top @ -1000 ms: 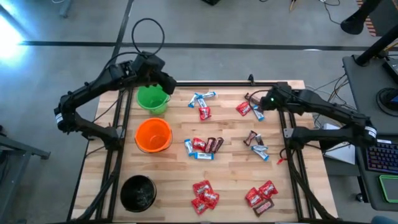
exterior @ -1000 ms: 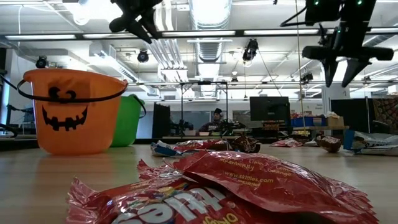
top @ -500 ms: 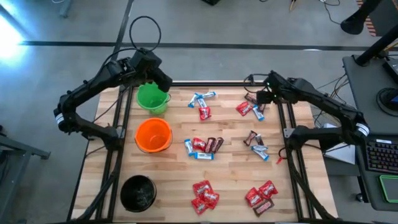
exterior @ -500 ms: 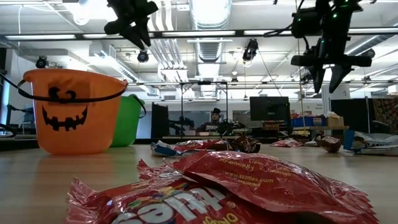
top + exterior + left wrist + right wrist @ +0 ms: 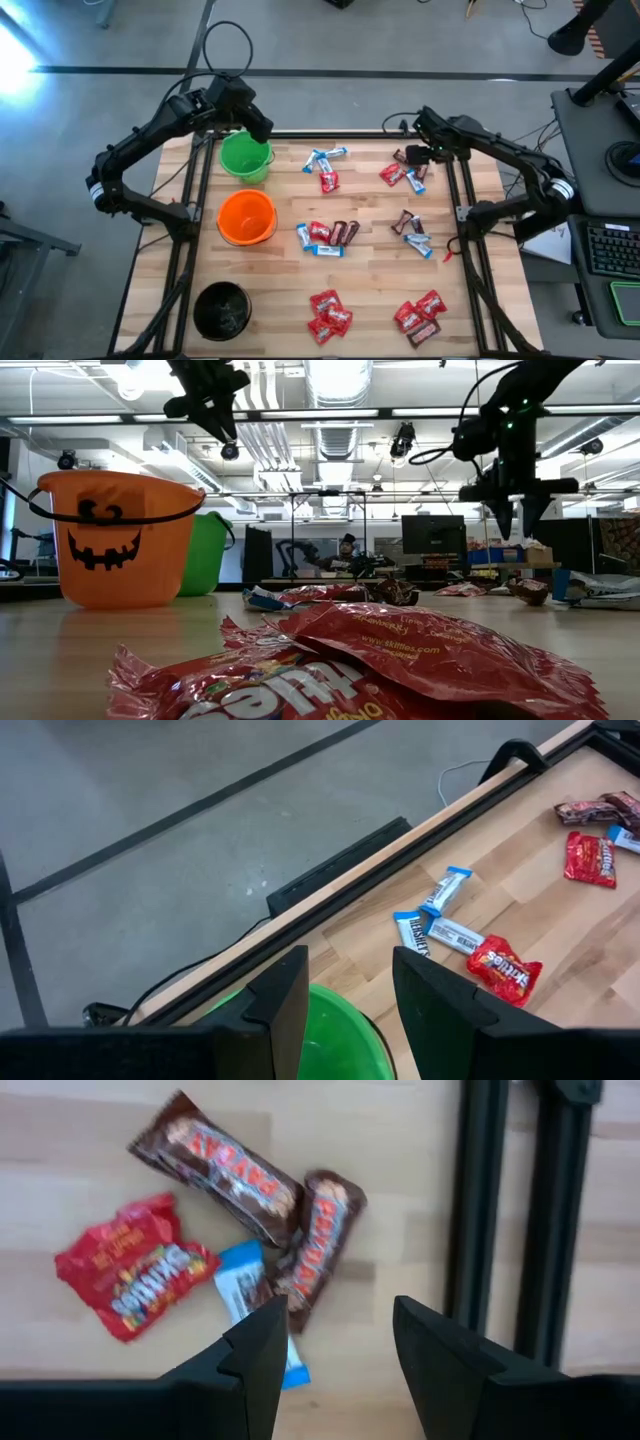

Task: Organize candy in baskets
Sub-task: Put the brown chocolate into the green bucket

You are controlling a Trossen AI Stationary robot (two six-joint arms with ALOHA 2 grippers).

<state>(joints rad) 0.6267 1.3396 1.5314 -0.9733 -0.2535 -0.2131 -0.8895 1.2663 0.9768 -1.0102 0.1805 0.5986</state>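
Dark right gripper (image 5: 330, 1355) now moved above far-right brown candy (image 5: 322, 1245), fingers open, empty. Left gripper (image 5: 350, 1010) open, empty, above green basket (image 5: 244, 158). Probably ready to pick next.

Bare worktop (image 5: 285, 300) between black basket (image 5: 221, 309) and lower candy clusters (image 5: 328, 313); three baskets lining the left edge.

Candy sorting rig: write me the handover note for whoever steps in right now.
Left claw: open, empty, above the green basket at the table's far left corner.
Right claw: open, empty, above a far right cluster: two brown bars, a red pack, a blue-and-white bar.
Orange basket and black basket stand nearer along the left edge.
Done: no sweets visible in any basket, though the black one's inside is hard to read.
Left: every candy cluster on the table.
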